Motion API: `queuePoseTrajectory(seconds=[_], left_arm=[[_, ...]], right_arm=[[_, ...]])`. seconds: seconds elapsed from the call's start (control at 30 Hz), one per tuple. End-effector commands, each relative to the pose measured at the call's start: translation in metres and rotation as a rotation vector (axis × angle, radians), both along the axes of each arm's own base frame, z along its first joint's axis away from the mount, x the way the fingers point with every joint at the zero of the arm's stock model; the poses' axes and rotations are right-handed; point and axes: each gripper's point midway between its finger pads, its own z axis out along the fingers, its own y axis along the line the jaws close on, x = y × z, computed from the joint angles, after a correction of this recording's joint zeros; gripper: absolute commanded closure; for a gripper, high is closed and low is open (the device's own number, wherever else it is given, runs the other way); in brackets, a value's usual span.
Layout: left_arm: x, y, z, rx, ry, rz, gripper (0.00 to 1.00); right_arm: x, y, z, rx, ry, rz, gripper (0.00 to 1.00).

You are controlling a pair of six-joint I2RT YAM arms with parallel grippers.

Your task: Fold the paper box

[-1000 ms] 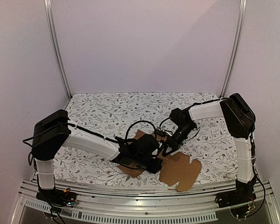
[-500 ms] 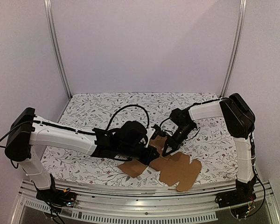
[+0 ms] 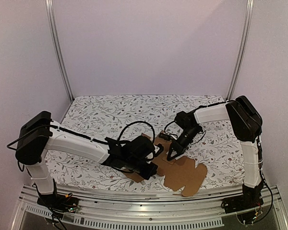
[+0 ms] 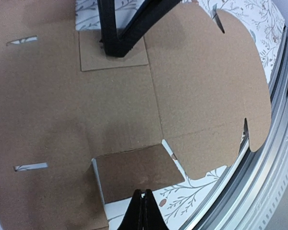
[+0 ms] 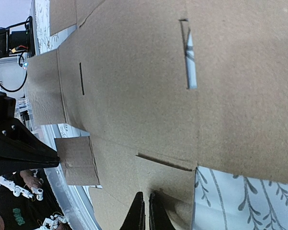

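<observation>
Your left pincer (image 4: 144, 200) is clenched, its two fingers pressed together with nothing between them. It hangs over the outer edge of a small square flap (image 4: 134, 175) of the paper box (image 4: 120, 110). You cannot tell from the wrist view whether the tips touch that flap.

Your right pincer (image 5: 145, 201) is closed to a thin slit as well. Seen from the left wrist, its fingers meet in a V with the tips down on a second small flap (image 4: 132, 57) at the opposite side of the sheet. You cannot tell whether it nips the cardboard or only presses on it.

Between the two pincers the paper box lies flat and unfolded, a plain brown sheet with creased panels. Narrow slots (image 4: 31, 166) cut into it let the pattern beneath show through.

The sheet rests on the flowered tabletop (image 3: 110, 115), toward the front and somewhat to your right of the middle. Its rounded outer edge lies just beside the metal rail (image 4: 273, 143). From above, your left arm stretches low across the left part of the sheet, and your right arm bends down to it from the right.
</observation>
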Motion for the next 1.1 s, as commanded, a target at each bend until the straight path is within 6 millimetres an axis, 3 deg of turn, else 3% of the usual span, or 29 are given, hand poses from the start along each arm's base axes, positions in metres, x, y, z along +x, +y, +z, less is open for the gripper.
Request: queuePoseTrajectory(seconds=[0.0, 0.4, 0.6, 0.83, 1.07], left_arm=[[0.011, -0.011, -0.017, 0.016, 0.006, 0.001, 1.00], [0.031, -0.025, -0.007, -0.029, -0.009, 0.041, 1.00], [0.003, -0.008, 0.012, -0.004, -0.007, -0.012, 1.00], [-0.029, 0.007, -0.004, 0.049, 0.042, -0.078, 1.00], [-0.030, -0.004, -0.022, 0.082, 0.052, -0.107, 1.00]], right_arm=[[-0.008, -0.027, -0.041, -0.162, 0.025, 0.011, 0.96], [-0.011, -0.027, -0.043, -0.159, 0.050, 0.012, 0.96], [-0.011, -0.027, -0.043, -0.160, 0.056, 0.010, 0.95], [-0.012, -0.027, -0.046, -0.162, 0.065, 0.009, 0.95], [-0.012, -0.028, -0.047, -0.166, 0.067, 0.010, 0.95]])
